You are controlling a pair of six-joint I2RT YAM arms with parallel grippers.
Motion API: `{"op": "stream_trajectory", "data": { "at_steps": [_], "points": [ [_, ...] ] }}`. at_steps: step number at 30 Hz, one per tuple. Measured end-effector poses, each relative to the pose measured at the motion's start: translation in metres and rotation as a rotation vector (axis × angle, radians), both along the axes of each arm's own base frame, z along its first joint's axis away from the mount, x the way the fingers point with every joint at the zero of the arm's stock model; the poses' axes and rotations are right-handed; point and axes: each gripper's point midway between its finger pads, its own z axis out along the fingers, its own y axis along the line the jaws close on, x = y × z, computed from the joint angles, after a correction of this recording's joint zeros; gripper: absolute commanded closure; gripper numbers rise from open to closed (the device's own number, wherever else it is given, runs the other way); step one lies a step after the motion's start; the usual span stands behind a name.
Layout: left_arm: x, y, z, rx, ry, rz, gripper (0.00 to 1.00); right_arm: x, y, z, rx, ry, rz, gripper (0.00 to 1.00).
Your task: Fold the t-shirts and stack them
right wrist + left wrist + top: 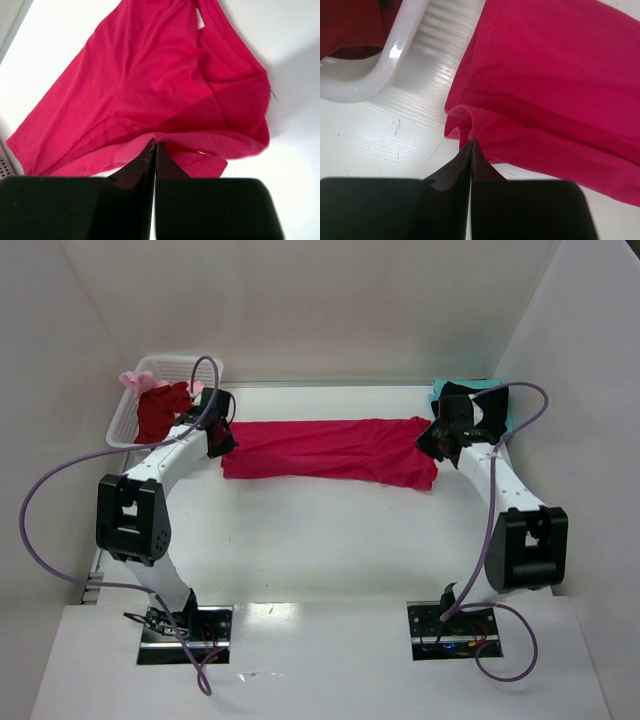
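Most of the teal t-shirt (438, 390) lies hidden under the black t-shirt.

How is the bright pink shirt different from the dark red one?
The bright pink shirt lies stretched along the table; the dark red shirt sits bunched in the basket. The left gripper and right gripper pinch the bright pink shirt's ends; neither holds the dark red shirt. Both are reddish cloth.
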Motion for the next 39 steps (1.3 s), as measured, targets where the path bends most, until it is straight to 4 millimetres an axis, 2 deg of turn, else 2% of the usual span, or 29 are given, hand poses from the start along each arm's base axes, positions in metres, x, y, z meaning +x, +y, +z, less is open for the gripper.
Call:
{"op": "stream_trajectory", "data": {
  "at_steps": [9, 20, 33, 39],
  "points": [
    [0.024, 0.007, -0.015, 0.012, 0.018, 0.028, 1.00, 0.040, 0.005, -0.022, -0.011, 0.031, 0.039, 1.00],
    [0.054, 0.023, -0.006, 0.017, -0.028, 0.074, 1.00, 0.081, 0.013, -0.005, -0.003, -0.026, 0.077, 0.99],
    [0.072, 0.033, -0.042, 0.029, 0.025, 0.098, 1.00, 0.111, 0.022, -0.051, 0.006, 0.031, 0.124, 0.98],
    [0.084, 0.040, -0.047, 0.028, 0.015, 0.115, 1.00, 0.127, 0.023, -0.049, -0.004, 0.010, 0.142, 0.98]
  ]
}}
